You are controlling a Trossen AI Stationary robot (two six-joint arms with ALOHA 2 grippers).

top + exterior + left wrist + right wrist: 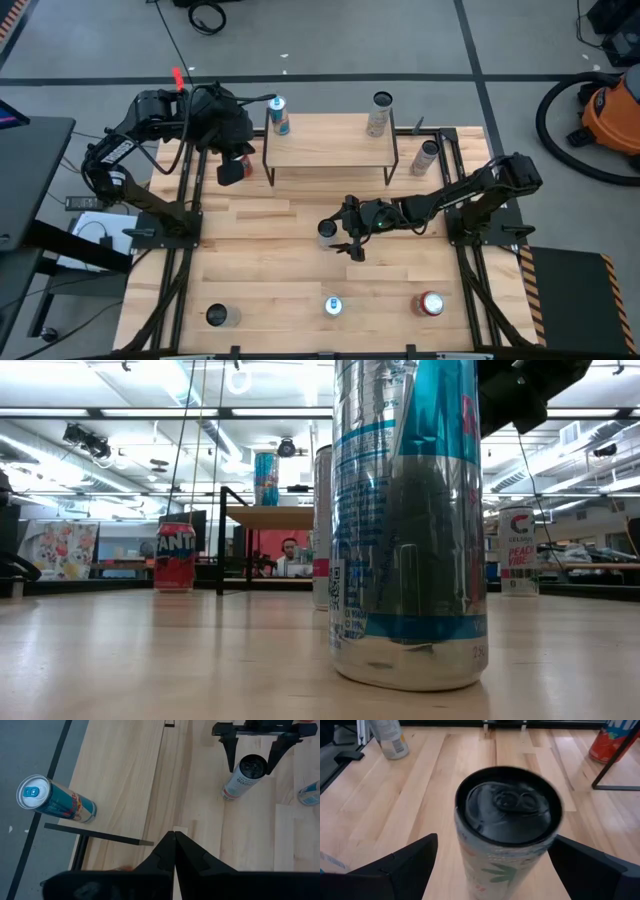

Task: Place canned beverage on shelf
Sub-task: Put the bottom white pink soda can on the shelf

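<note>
Here the right gripper [335, 238] stood spread wide around a black-topped can [507, 827], not yet squeezing it; the left gripper [174, 836] hung clenched empty beside the shelf [330, 145].

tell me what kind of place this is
Probably a robotics lab or workshop in an open-plan room: a light wooden tabletop with two dark robot arms mounted on it, an orange shop vacuum on the grey floor, and ceiling strip lights beyond.
</note>
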